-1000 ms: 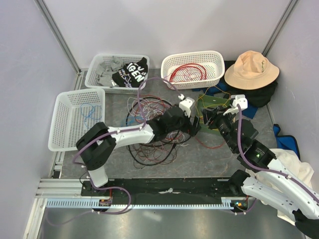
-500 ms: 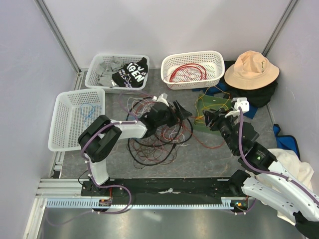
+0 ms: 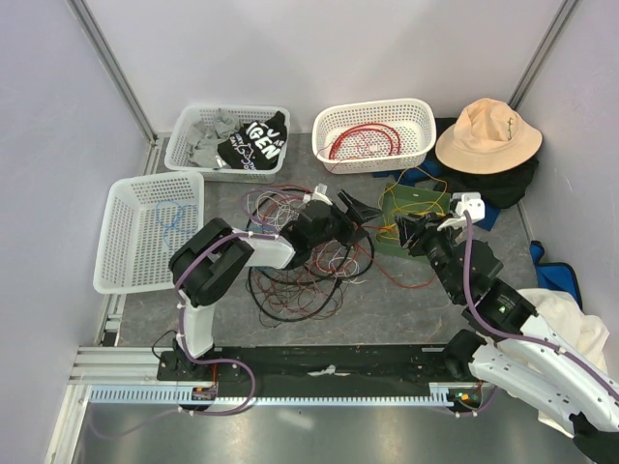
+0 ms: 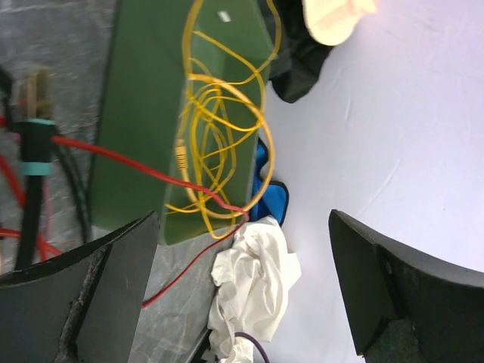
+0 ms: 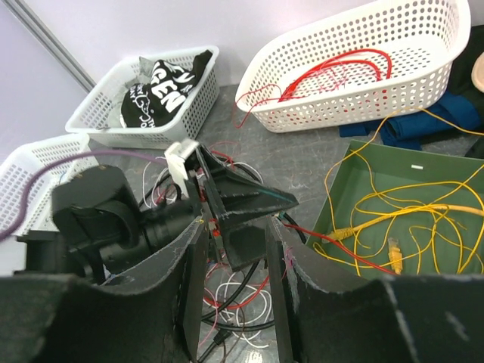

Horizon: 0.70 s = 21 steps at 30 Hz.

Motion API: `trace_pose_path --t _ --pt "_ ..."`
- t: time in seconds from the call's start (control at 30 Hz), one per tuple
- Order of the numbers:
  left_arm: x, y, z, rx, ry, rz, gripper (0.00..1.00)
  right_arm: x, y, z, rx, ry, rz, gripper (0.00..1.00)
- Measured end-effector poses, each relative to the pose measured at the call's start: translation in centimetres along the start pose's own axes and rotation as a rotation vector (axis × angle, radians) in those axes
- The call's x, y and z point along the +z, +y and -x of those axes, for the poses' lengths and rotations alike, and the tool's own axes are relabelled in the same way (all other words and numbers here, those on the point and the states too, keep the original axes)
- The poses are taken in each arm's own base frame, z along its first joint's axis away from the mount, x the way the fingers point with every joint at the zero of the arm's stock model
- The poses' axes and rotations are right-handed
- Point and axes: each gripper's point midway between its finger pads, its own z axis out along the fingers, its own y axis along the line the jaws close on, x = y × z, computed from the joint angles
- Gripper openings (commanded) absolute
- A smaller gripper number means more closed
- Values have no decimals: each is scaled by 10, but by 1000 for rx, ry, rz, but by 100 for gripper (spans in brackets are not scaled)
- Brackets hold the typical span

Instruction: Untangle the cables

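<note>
The grey desk [image 3: 406, 309] carries the main heap of cables [image 3: 290, 290] at its centre, with black, red and white loops knotted together. At 1 o'clock a white basket [image 3: 423, 126] holds a red coil [image 3: 363, 137]. At 2 o'clock yellow cables [image 4: 215, 144] lie on a green tray [image 4: 144, 113]. The left tool [image 3: 360, 211] hangs over the heap's 1 o'clock edge, spread wide and empty. The right tool [image 3: 404, 232] faces it, half parted, with nothing between.

On the grey bench [image 3: 406, 309] a white basket [image 3: 145, 177] stands left. Another basket [image 3: 193, 166] stands far left, holding grey cloth [image 3: 208, 135] and a black lettered shirt [image 3: 253, 140]. A third basket [image 3: 387, 159] stands far centre. Far right, a tan hat [image 3: 486, 135] lies on black cloth [image 3: 513, 184], beside a green tray [image 5: 378, 170]. White cloth [image 3: 571, 319] lies right.
</note>
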Motion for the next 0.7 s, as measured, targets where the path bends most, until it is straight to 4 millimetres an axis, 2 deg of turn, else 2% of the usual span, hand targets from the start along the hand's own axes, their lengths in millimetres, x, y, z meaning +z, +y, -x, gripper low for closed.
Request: trace_pose_path --t 0.13,0.37,0.47,0.5,0.57,0.6,0.67,0.7 --pt "5 18 -3 -32 6 40 98 -2 -1 4 6 -14 -1 43" --pt "18 28 -1 -58 6 58 93 -2 -1 4 6 -12 -1 43" --pt "30 37 2 -72 3 69 82 -4 -1 6 9 -18 3 44" --pt "34 41 4 -77 0 74 74 -4 0 6 10 -20 4 44" --pt "40 49 8 -90 -3 86 67 -5 -1 7 11 -22 6 44" --pt "42 52 11 -98 -8 89 57 -6 -1 7 12 -22 7 44" --pt "44 57 16 -110 -15 95 49 -8 -1 9 13 -26 8 44" --pt "44 59 18 -114 -19 98 37 -8 -1 9 14 -27 8 44"
